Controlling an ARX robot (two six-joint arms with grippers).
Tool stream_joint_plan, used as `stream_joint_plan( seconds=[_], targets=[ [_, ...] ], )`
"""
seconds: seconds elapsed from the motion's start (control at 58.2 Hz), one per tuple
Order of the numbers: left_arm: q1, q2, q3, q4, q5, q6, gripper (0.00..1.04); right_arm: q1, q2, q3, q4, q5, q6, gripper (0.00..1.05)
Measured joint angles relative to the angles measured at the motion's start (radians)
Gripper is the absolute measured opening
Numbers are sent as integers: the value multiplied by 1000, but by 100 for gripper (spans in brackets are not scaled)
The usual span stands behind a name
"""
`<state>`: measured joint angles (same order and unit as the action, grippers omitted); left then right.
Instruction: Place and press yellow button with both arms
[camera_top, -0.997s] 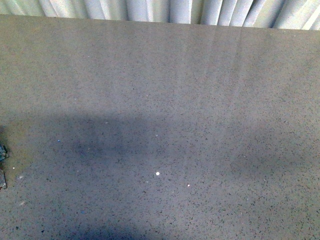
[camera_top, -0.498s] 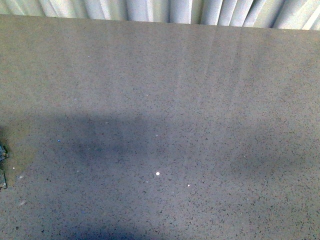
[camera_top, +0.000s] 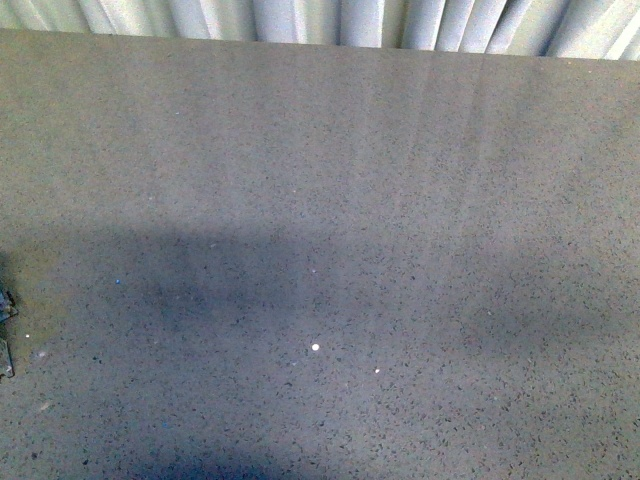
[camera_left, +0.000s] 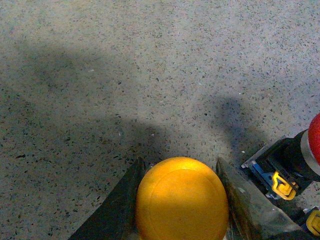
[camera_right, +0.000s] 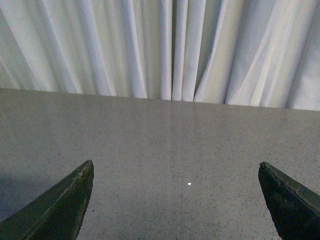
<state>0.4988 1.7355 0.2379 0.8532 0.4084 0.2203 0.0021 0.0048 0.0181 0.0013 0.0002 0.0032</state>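
In the left wrist view my left gripper (camera_left: 180, 172) is shut on the yellow button (camera_left: 181, 200). Its orange-yellow domed cap fills the space between the two dark fingers (camera_left: 245, 205), a little above the speckled grey table (camera_left: 125, 75). The button's base is hidden under the cap. In the right wrist view my right gripper (camera_right: 176, 172) is open and empty, its two dark fingertips (camera_right: 67, 200) far apart over bare table. In the front view neither gripper nor the yellow button shows.
Beside the left gripper stands another button with a red cap (camera_left: 315, 137), a black collar and a blue-grey base with a yellow tab (camera_left: 282, 184). A dark object (camera_top: 5, 305) sits at the front view's left edge. White curtains (camera_right: 165, 50) hang behind the table's far edge.
The dark object at the front view's left edge has slipped slightly further out of view. Nothing has visibly changed.
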Motion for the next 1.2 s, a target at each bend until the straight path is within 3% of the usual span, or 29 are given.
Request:
stream_joint_plan(
  seconds=[0.155,0.378,0.533,0.773,1.031,1.203],
  targets=[
    [5,-2,-2,-1,3,2,34,0,0,0,0,0,0,96],
    [100,-133,80,-125,23,2,34,0,0,0,0,0,0,96],
    [72,-277,131,-234,40,-29,34,0,0,0,0,0,0,96],
    [-241,-447,120,-294,-40,-124,34,0,0,0,0,0,0,96],
    [-708,-150,143,-78,-217,-239,34,0,0,0,0,0,0,96],
    [-831,-13,207,-11,-257,-259,34,0,0,0,0,0,0,96]
  ],
)
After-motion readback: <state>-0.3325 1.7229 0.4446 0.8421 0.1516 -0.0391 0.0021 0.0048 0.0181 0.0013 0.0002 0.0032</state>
